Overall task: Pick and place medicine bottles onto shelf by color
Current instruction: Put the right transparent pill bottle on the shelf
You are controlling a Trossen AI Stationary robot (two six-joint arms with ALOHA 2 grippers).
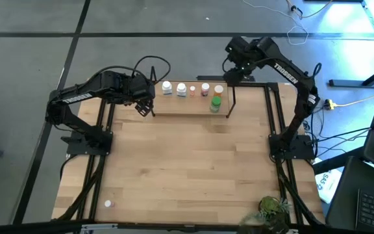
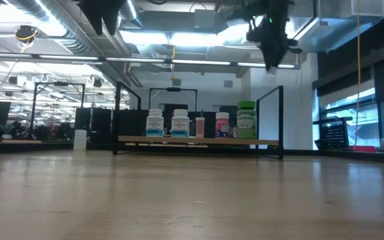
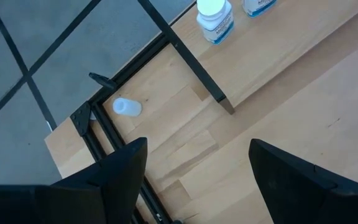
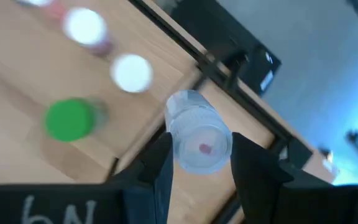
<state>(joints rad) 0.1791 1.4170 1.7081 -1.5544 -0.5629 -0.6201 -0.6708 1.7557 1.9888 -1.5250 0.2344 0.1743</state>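
Bottles are the business: nearest the camera, one stray white bottle lies alone at the near left of the surface, beside a leafy plant at the near right. Farther back, the left claw hangs with its fingers spread and empty just beside the left end of the shelf, where a small pale bottle lies on the surface. Farthest, the right claw pinches a clear bottle above the shelf's right end, past the green-capped bottle. This looks like the placing step; next it likely needs lowering onto a free spot among matching colours.
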